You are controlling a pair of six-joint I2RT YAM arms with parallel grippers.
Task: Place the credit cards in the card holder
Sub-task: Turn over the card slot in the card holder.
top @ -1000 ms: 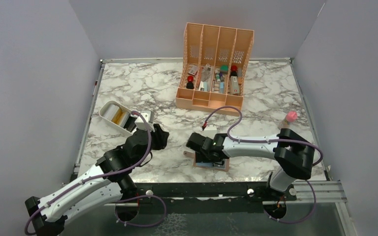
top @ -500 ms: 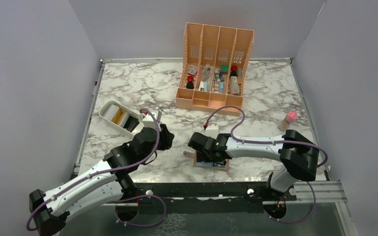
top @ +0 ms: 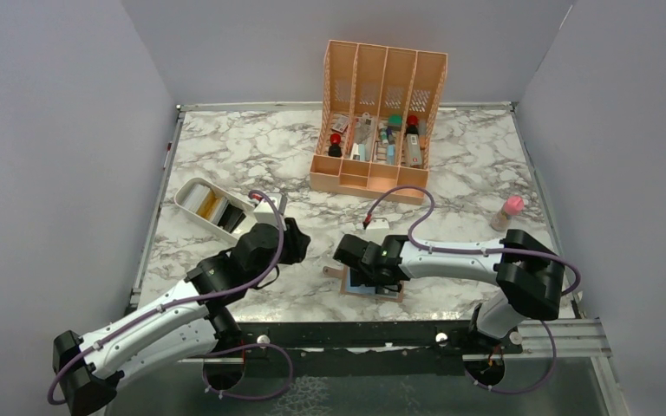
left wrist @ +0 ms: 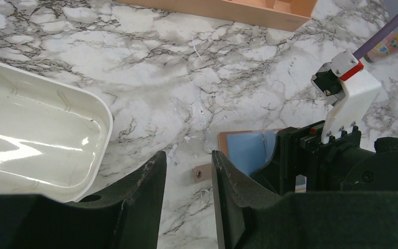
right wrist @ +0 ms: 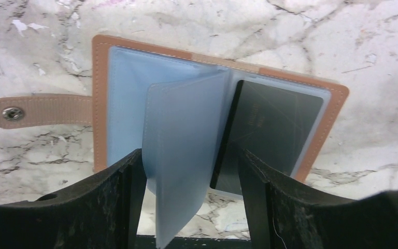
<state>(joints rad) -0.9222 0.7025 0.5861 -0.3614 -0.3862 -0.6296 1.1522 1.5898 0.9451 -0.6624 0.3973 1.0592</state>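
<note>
The card holder point(top: 390, 293) lies open on the marble near the front edge, brown outside and light blue inside point(right wrist: 127, 104), with its snap tab point(right wrist: 36, 110) to the left. A dark credit card point(right wrist: 274, 127) sits in its right pocket. One blue sleeve page point(right wrist: 184, 140) stands up between the fingers of my right gripper point(right wrist: 190, 166), which is open over the holder. More credit cards point(top: 210, 206) lie in the white tray point(top: 179, 201). My left gripper point(left wrist: 189, 161) hovers between tray and holder, open and holding nothing.
A tall peach organizer point(top: 380, 121) with small items stands at the back. A pink-capped bottle point(top: 510, 210) is at the right. The white tray's rim point(left wrist: 101, 129) is just left of my left fingers. Grey walls close in three sides.
My left gripper has moved right, away from the tray and toward the card holder. My right gripper's jaws have widened slightly over the holder.
</note>
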